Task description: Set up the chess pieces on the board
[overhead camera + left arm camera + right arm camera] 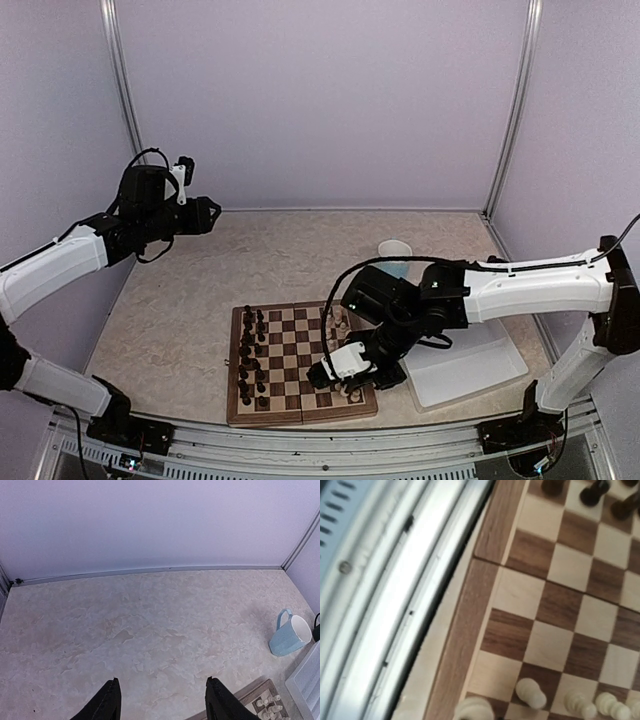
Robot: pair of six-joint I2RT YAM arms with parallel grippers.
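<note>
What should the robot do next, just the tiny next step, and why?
Probably lower the shut right gripper toward the near edge of the square wooden chessboard, beside the tiny cream-white chess pieces standing there; whether it holds one is hidden.

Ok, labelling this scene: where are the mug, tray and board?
mug [285, 641], left wrist view, on its blue side.
tray [478, 368], top external view, on its bare floor.
board [469, 625], right wrist view, on its wooden border.
</note>
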